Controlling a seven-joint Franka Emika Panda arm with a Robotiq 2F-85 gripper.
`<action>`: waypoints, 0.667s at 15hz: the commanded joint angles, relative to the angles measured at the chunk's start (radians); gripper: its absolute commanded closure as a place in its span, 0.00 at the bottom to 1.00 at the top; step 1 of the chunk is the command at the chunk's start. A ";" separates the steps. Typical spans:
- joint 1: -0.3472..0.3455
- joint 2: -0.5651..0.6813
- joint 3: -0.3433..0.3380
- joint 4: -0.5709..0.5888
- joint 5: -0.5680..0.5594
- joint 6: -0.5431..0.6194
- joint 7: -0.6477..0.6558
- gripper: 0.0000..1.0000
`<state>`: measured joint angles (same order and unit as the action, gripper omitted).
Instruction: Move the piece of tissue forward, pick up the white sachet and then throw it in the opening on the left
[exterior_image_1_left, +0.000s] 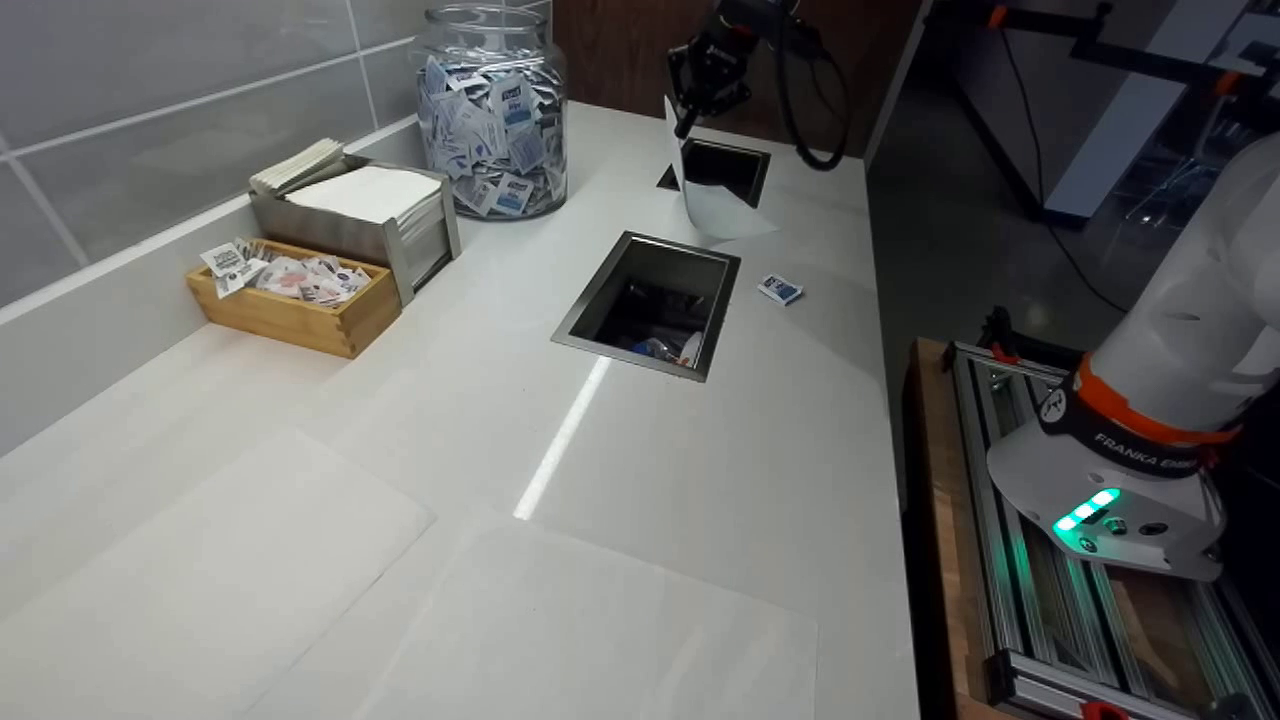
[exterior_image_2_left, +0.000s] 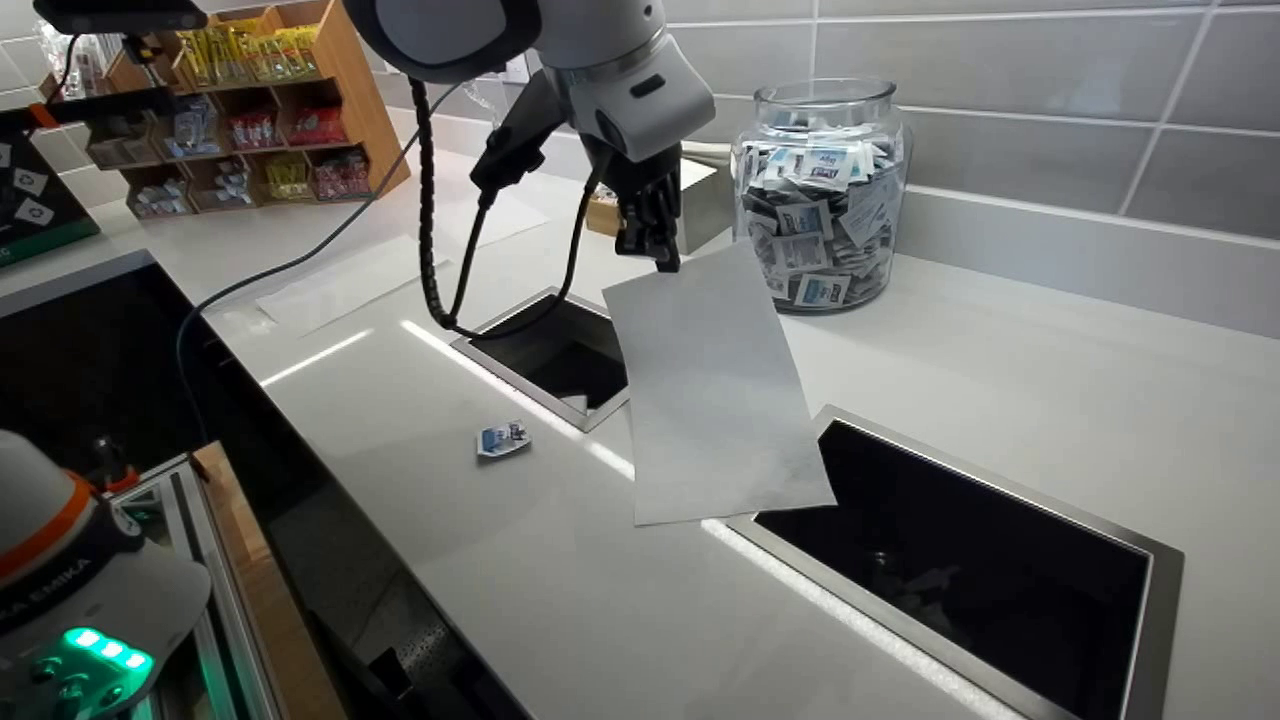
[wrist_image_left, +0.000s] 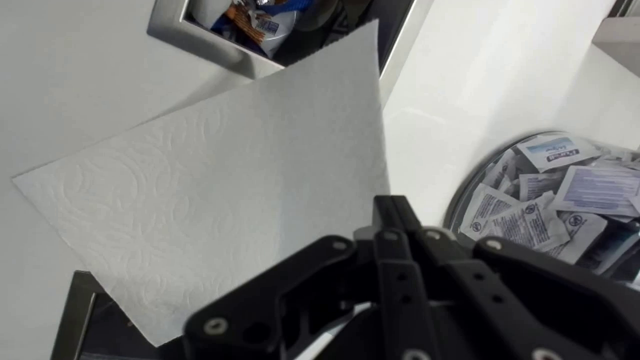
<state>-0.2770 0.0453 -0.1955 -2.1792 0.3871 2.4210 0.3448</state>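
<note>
My gripper (exterior_image_1_left: 686, 126) is shut on the edge of the white tissue (exterior_image_1_left: 724, 212) and holds it over the counter. The closed fingertips (exterior_image_2_left: 667, 264) are at the tissue's top edge in an exterior view. The tissue (exterior_image_2_left: 720, 390) hangs and bends at its lower part, between the two openings; I cannot tell if it touches the counter. It fills the middle of the wrist view (wrist_image_left: 225, 200). The white and blue sachet (exterior_image_1_left: 780, 290) lies on the counter beside one metal-rimmed opening (exterior_image_1_left: 630, 354); it shows in both exterior views (exterior_image_2_left: 503, 439) but not in the wrist view. Another opening (exterior_image_2_left: 1165, 600) lies beyond the tissue.
A large glass jar of sachets (exterior_image_2_left: 820, 210) stands close to the gripper, by the tiled wall. A napkin holder (exterior_image_1_left: 360, 205) and a wooden box of packets (exterior_image_1_left: 290, 310) stand along the wall. Cables hang from the arm. The counter's edge runs along the robot's side.
</note>
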 joint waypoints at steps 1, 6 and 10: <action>0.015 0.010 -0.015 0.024 0.048 -0.015 0.077 1.00; 0.013 0.045 -0.015 0.068 0.117 -0.041 0.150 1.00; 0.009 0.091 -0.019 0.113 0.152 -0.041 0.222 1.00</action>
<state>-0.2759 0.0886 -0.1960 -2.1182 0.4964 2.4086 0.5145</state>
